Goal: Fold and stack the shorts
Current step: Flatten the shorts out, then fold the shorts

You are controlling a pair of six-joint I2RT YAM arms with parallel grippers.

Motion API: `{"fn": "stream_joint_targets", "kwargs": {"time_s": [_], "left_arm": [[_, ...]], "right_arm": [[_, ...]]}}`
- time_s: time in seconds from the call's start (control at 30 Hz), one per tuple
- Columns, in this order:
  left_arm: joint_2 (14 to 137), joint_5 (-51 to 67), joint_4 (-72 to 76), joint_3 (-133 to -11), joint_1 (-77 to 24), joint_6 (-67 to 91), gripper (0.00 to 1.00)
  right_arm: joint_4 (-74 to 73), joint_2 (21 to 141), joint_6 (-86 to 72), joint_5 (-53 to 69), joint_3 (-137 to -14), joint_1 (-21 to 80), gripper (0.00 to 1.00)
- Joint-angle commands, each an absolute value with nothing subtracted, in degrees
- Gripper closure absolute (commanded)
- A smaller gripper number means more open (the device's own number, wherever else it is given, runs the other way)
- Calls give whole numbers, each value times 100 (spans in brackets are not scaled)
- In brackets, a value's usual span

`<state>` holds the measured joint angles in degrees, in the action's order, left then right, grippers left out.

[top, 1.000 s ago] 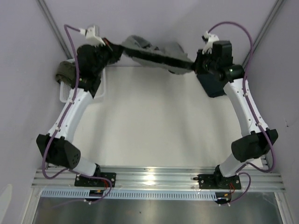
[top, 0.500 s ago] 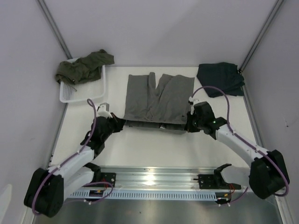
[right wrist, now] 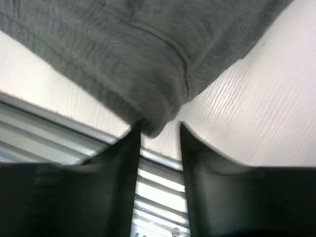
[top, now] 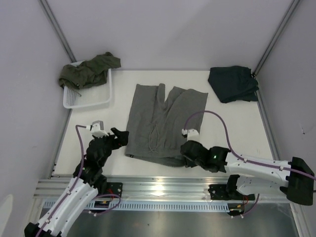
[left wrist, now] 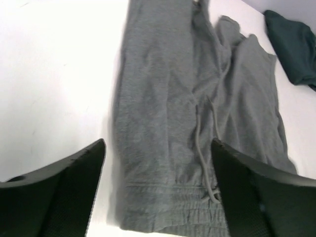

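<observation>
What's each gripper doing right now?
Left gripper: open, empty, by the grey shorts' left edge.
Right gripper: narrowly apart at the shorts' corner; grip cannot be told.

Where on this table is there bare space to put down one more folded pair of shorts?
The widest bare patch lies right of the grey shorts, below the navy shorts; a cable and the right arm reach over it. A smaller one lies between the basket and the left tool. The near edge is crowded: the right tool sits at the grey shorts' corner.
</observation>
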<state>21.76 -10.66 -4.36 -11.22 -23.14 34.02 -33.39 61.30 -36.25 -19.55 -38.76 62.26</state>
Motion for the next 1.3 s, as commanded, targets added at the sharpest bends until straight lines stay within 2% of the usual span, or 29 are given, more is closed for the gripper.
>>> {"fn": "stream_joint_targets", "kwargs": {"time_s": [0.0, 0.03, 0.17, 0.23, 0.27, 0.43, 0.57, 0.67, 0.77, 0.87, 1.07, 1.17, 1.27], "left_arm": [[1610, -1642, -1744, -1317, -2338, 3516, 10], [1313, -1826, -1906, -1362, -2338, 3516, 2], [1089, -1758, -1891, -1398, -2338, 3595, 1], [1396, -1705, -1574, -1450, -2338, 3516, 1], [1885, -1714, -1469, -1537, -2338, 3463, 1], [3592, -1556, -784, -2256, -2329, 3191, 1], [4832, -1223, -633, -2986, -2023, 3103, 1], [5571, -774, -659, -3592, -1539, 3225, 1], [5748, -405, -633, -3735, -1047, 3471, 1], [5564, -308, -668, -3849, -625, 3787, 1], [4775, -317, -1186, -3946, 342, 4245, 1], [4213, -159, -1318, -3902, 808, 4298, 1], [3860, -115, -1617, -4051, 958, 4210, 1]], "right_arm": [[-3911, 6065, -4525, -2960, -3981, 7055, 56], [-4068, 6047, -4666, -3075, -3999, 7501, 55], [-4289, 5924, -5141, -3462, -4104, 8121, 53], [-4333, 5740, -5255, -3594, -4192, 8244, 38], [-4324, 5617, -5282, -3621, -4218, 8244, 26], [-3324, 5756, -4686, -3263, -4393, 8087, 20], [-2550, 6809, -4114, -3059, -4963, 8007, 15], [-2067, 7864, -3772, -3015, -5508, 7876, 16], [-1347, 8752, -3516, -2945, -5939, 7787, 23], [-819, 9602, -3454, -2927, -6309, 7664, 34], [-598, 10844, -3445, -2611, -7619, 7550, 46], [-528, 11345, -3445, -2435, -8120, 7445, 46], [-711, 11855, -3437, -2303, -8709, 7400, 41]]}}
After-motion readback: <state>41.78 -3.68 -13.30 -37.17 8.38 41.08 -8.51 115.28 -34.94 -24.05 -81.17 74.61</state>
